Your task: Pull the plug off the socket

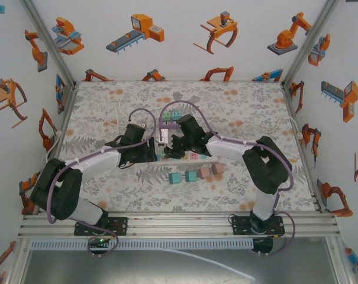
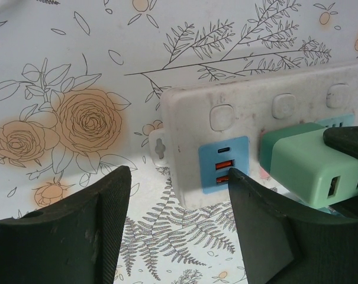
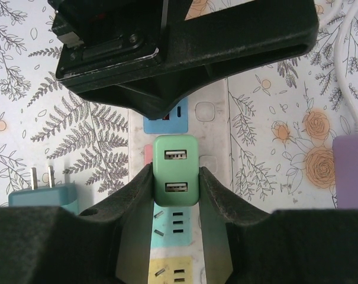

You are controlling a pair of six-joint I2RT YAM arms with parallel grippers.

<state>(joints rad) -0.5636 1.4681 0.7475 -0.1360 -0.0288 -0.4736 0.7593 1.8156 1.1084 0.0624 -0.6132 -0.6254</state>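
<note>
Right wrist | right tool [image 3: 176,171] clamps mint-green two-USB plug [image 3: 176,155] | left tool [image 2: 179,175] grip unclear

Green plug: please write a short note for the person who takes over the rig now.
Right gripper: fingers shut on the green plug, which sits in the white power strip.
Left gripper: fingers open, astride the strip's USB end.
Done: plug grasped.
Left: pull the plug straight out, probably with the strip held steady.
</note>
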